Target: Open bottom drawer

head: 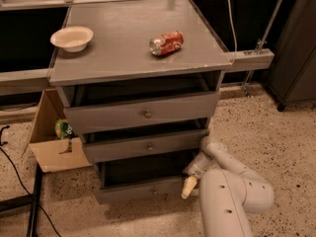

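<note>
The grey cabinet (pixel 138 58) has three drawers, all pulled out part way. The bottom drawer (pixel 133 191) is the lowest one, with a slim grey front and a small round knob (pixel 154 191). A dark gap shows above its front. My gripper (pixel 189 183) is at the right end of the bottom drawer's front, close to the floor. The white arm (pixel 232 191) reaches in from the lower right. I cannot tell whether the gripper touches the drawer.
A white bowl (pixel 72 37) and a red can (pixel 166 42) lying on its side are on the cabinet top. A cardboard box (pixel 52 147) stands on the floor at the left. A black cable (pixel 15 177) and a bar are at the lower left. A dark cabinet (pixel 296 48) stands at the right.
</note>
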You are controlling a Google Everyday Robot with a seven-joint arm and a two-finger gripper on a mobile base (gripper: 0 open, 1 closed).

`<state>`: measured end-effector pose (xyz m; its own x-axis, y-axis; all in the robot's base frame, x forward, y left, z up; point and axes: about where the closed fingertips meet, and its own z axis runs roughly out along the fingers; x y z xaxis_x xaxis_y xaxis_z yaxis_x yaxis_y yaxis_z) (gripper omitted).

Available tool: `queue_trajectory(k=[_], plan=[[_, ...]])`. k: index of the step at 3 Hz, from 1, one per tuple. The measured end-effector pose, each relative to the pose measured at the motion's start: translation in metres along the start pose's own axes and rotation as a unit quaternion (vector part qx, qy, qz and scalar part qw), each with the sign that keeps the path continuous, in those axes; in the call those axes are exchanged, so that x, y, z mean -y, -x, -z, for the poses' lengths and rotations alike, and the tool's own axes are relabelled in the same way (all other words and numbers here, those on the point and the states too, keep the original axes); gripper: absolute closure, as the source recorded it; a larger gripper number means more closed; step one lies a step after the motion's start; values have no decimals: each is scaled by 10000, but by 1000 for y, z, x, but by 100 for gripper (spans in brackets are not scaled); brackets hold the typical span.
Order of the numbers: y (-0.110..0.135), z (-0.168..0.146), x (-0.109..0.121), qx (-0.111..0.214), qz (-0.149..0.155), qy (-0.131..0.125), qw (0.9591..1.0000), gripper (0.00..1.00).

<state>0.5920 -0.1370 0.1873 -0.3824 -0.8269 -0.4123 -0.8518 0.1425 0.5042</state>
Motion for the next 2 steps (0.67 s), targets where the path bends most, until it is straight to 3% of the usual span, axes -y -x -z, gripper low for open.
queue_trajectory(k=[2], plan=[[-12,5,-24,-79,-278,457,9985,0]])
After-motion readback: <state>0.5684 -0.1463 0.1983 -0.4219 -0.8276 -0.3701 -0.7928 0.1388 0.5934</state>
